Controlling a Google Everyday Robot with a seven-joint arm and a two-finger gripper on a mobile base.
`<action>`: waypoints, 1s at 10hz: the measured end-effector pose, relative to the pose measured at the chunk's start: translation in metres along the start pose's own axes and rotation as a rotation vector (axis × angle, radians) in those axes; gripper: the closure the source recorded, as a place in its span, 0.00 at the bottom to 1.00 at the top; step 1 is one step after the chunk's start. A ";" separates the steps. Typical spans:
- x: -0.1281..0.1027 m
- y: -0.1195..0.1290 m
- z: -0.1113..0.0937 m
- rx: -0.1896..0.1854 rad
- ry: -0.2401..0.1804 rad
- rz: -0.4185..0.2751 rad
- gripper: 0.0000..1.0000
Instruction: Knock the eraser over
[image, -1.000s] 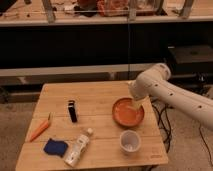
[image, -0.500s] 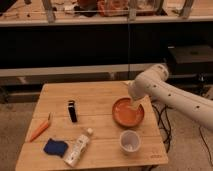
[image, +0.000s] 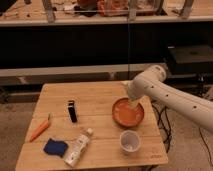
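Wooden table (image: 100, 95), left to right: slim orange carrot-shaped item (image: 40, 130) near the left edge; blue soft lump (image: 55, 147) at the front; small black rectangular eraser (image: 72, 111), upright, left of centre, well apart from the bowl; clear plastic bottle (image: 79, 148) lying just beside the lump; round orange bowl (image: 120, 118); white cup (image: 130, 141) in front of it. The white arm's gripper (image: 133, 103) hangs over the bowl's rear part; whether it is clenched or released cannot be told.

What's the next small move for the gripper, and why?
Probably swing the gripper off the orange bowl toward the eraser. The eraser stands upright on the table, not yet knocked over, and the gripper hangs over the bowl, well apart from it.
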 end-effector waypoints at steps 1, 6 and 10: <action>-0.001 -0.001 0.002 0.002 -0.004 -0.010 0.20; -0.018 -0.009 0.017 0.014 -0.024 -0.068 0.20; -0.033 -0.015 0.027 0.020 -0.046 -0.118 0.20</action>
